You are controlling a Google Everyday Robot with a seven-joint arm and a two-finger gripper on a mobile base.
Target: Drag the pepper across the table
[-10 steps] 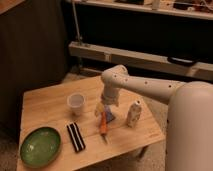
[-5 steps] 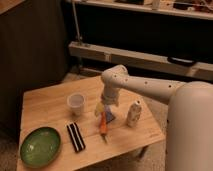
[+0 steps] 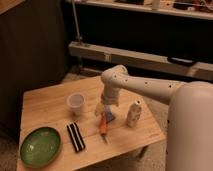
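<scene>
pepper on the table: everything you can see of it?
The pepper is small, slim and orange-red, with a thin stem at its near end; it looks like smooth plastic. It lies flat on the wooden table, between a black bar and a white bottle. The open gripper hangs over its far end beside a pale blue piece; contact can't be told.

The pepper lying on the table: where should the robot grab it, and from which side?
Probably across its thicker orange middle, coming straight down from above. The pepper lies flat on the table, slim and tapered, so its long sides look free to pinch. The hand hangs just over its far end, open.
</scene>
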